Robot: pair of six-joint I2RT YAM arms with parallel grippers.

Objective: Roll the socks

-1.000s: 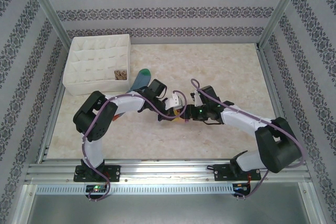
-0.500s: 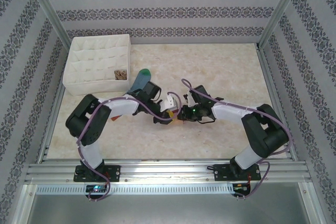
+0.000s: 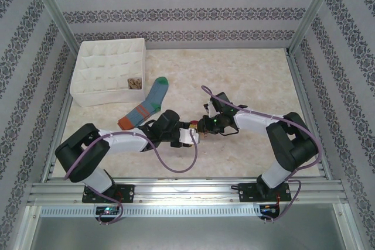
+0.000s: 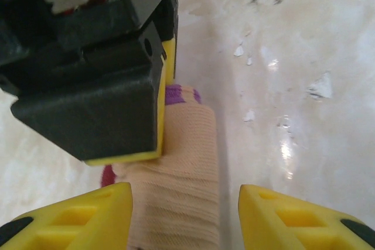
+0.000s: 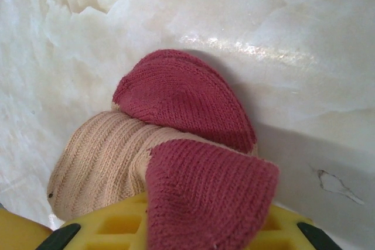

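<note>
The tan sock (image 4: 181,156) with its maroon toe (image 5: 176,92) is bunched into a roll on the table between both grippers. My right gripper (image 3: 204,125) is shut on its toe end, and maroon fabric hangs over one yellow finger (image 5: 99,229). My left gripper (image 4: 184,203) is open and astride the tan roll. Its left finger touches the fabric, with a gap at the right finger. The blue sock (image 3: 149,101), with a green toe and orange stripes, lies flat behind the left arm. The brown argyle sock (image 3: 135,82) sits rolled in a box compartment.
The white quilted box (image 3: 108,57) stands at the back left against the wall. Metal frame posts and patterned walls close in the table (image 3: 252,80) on three sides. The right gripper's black body (image 4: 88,86) is right in front of the left wrist camera.
My left gripper has opened and its arm has stretched out, uncovering the blue sock. My right gripper has closed on the tan sock and shifted slightly left.
</note>
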